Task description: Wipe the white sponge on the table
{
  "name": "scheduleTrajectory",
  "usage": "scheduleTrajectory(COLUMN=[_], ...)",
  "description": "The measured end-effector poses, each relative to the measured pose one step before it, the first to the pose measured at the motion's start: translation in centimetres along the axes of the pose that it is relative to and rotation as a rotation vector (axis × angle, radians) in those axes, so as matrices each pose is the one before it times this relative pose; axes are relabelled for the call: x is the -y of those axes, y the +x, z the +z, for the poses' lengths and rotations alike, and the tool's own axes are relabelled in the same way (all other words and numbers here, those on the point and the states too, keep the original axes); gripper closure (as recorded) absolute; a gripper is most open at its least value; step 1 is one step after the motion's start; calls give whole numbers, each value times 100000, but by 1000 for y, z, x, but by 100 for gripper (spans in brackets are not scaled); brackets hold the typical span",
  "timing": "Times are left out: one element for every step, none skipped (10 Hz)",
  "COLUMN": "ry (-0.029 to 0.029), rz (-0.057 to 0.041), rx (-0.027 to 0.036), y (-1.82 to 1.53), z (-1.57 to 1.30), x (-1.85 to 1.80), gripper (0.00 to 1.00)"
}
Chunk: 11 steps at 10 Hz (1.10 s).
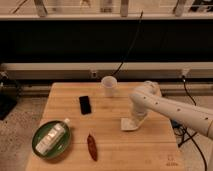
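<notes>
The white sponge (128, 124) lies flat on the light wooden table (107, 145), right of centre. My white arm comes in from the right and bends down onto it. My gripper (136, 119) sits right on the sponge's right part and hides that part.
A white cup (109, 85) stands at the table's back middle. A black phone-like slab (85, 104) lies left of centre. A green plate (51, 140) with a white bottle-like object (52, 137) is at the front left. A reddish-brown elongated object (92, 146) lies at the front.
</notes>
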Motion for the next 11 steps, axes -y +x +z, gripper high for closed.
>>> scheduleTrajectory(ry=[188, -22, 81, -9, 159, 125, -111, -182, -20, -58, 39], rz=[-156, -58, -455, -227, 82, -216, -206, -201, -388, -323, -207], rx=[65, 44, 147, 198, 105, 213, 214, 154, 73, 138, 141], y=[-99, 37, -55, -97, 53, -38, 18, -48, -96, -70, -16], z=[-19, 20, 29, -43, -76, -51, 27, 18, -45, 5, -21], x=[2, -94, -50, -70, 27, 118, -50, -117, 5, -67, -66], gripper=[100, 100, 100, 100, 100, 100, 100, 100, 100, 100, 100])
